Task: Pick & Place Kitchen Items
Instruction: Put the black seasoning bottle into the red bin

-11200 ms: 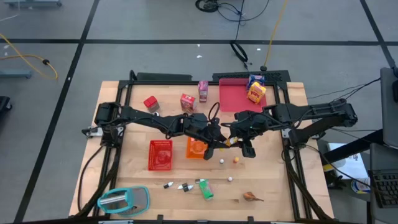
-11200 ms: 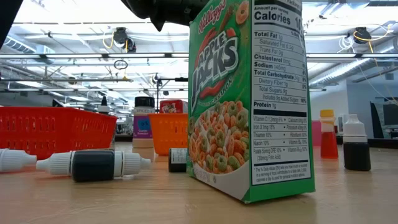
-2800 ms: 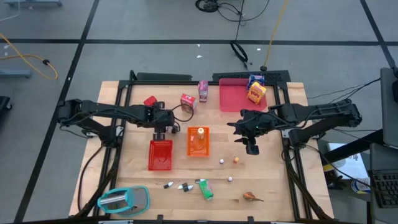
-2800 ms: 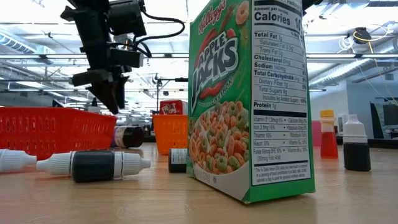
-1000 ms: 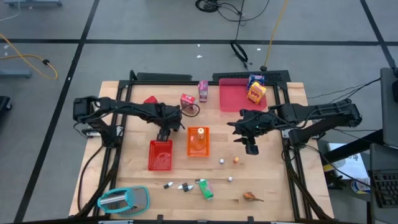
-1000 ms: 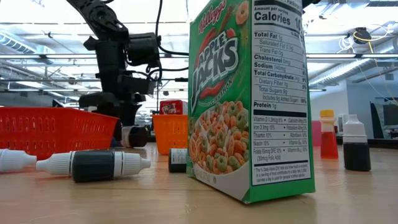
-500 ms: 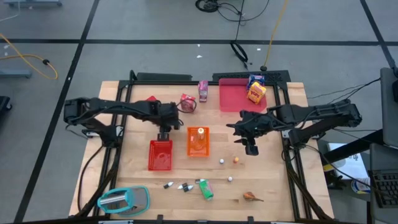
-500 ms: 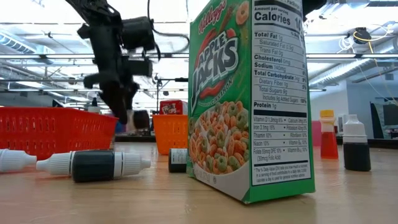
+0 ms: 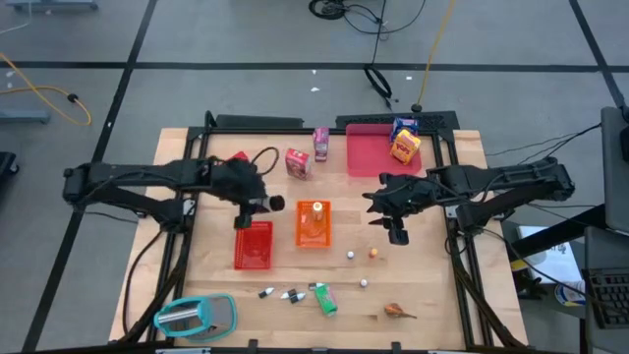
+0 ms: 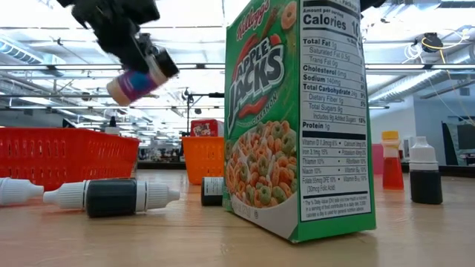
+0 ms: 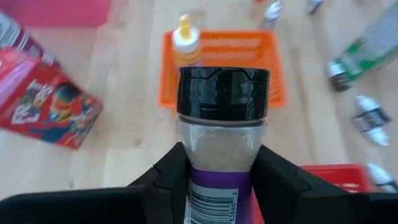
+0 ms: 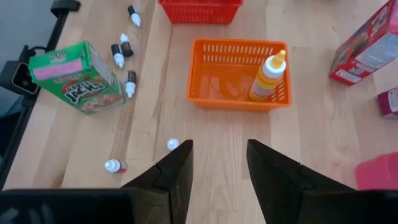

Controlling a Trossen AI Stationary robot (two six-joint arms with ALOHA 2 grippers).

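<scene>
Black-capped clear spice jar [image 11: 222, 134] pinched in my left end effector [image 9: 257, 205] | carry step | next: lower into red mesh bin [image 9: 254, 245] | right end effector [image 12: 219, 163] spread, idle.

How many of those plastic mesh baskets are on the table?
2. The red plastic mesh basket sits just below the left gripper, which holds a black-capped spice jar. The orange plastic mesh basket is beside it, with a yellow bottle inside.

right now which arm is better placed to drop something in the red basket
Left. Its gripper is shut on the spice jar just above the red basket. The right gripper hangs open and empty farther off, beyond the orange basket.
</scene>
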